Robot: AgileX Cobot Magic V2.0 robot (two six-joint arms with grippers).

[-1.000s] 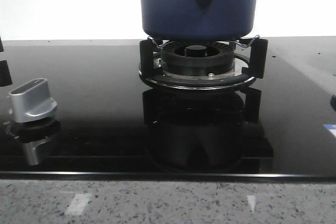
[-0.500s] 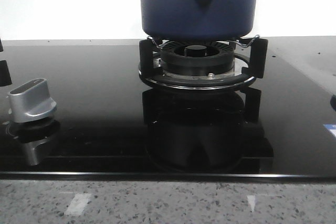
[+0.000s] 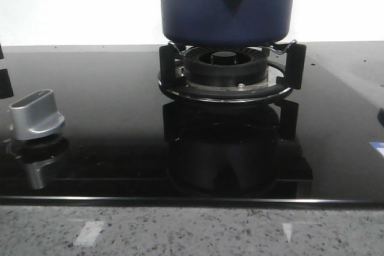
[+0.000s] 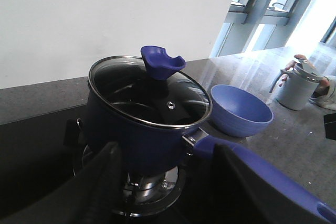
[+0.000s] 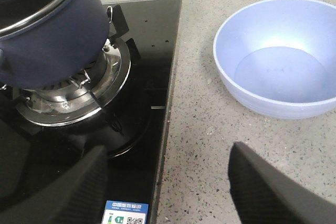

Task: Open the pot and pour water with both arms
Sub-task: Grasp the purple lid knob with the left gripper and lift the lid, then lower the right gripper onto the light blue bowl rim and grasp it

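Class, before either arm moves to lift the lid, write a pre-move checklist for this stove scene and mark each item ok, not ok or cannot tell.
1. Pot sits on the burner grate: ok.
2. Glass lid on the pot, knob free to grasp: ok.
3. Left hand open, fingers apart, holding nothing: ok.
4. Right hand open and empty: ok.
5. Blue bowl upright on the counter beside the stove, ready to receive: ok.
6. Water in the pot: cannot tell.

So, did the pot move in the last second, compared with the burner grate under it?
No. In the front view the pot sits at the same place over the burner grate, with its front bump still above the burner centre.
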